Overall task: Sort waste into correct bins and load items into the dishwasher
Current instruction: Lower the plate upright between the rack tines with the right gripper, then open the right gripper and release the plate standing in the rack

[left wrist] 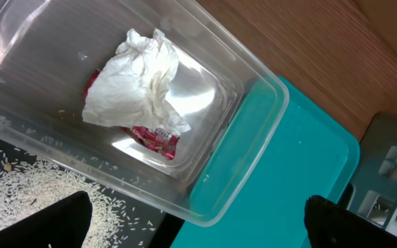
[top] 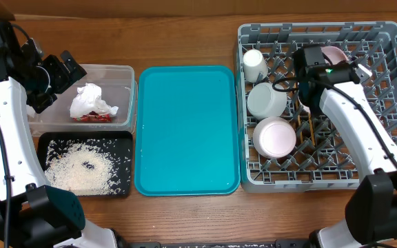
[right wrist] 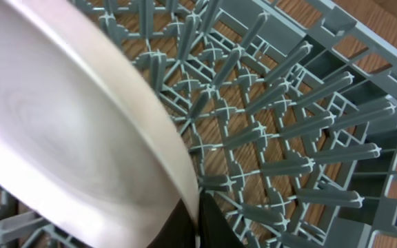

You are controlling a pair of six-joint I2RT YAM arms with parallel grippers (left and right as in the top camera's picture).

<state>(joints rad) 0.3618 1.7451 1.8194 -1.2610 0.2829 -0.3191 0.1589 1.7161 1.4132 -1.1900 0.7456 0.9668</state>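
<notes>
- Overhead: a brown wood-grain surface [top: 185, 34] is carrying everything in view.
- A teal tray [top: 187, 127] is lying in the middle of it, with nothing on it.
- A clear tub [top: 126, 76] is sitting just left of the teal tray, holding a crumpled napkin [top: 88, 100] with a red packet [top: 95, 118] peeking out from under it.
- A black tray [top: 126, 141] is sitting just in front of the tub, with rice [top: 81, 169] spread over it.
- A grey rack [top: 391, 41] is standing at the right, holding a cup [top: 254, 65], a bowl [top: 266, 100], a small plate [top: 274, 136] and chopsticks [top: 310, 127].
- The left end effector [top: 66, 67] is hovering over the tub's left end.
- The right end effector [top: 326, 65] is hanging over the rack's far side by the large plate [top: 334, 54].
- Left wrist: the left end effector [left wrist: 195, 207] is gaping wide and gripping nothing, with the napkin [left wrist: 140, 79] and packet [left wrist: 154, 138] lying in the tub [left wrist: 253, 89] beneath it.
- Rice [left wrist: 26, 186] is showing beside the tub, and the teal tray [left wrist: 288, 172] and bare surface [left wrist: 336, 62] are showing beyond it.
- Right wrist: the right end effector [right wrist: 197, 224] is pinching the rim of the large plate [right wrist: 67, 131], which is tilting above the pegs of the rack [right wrist: 288, 138].
</notes>
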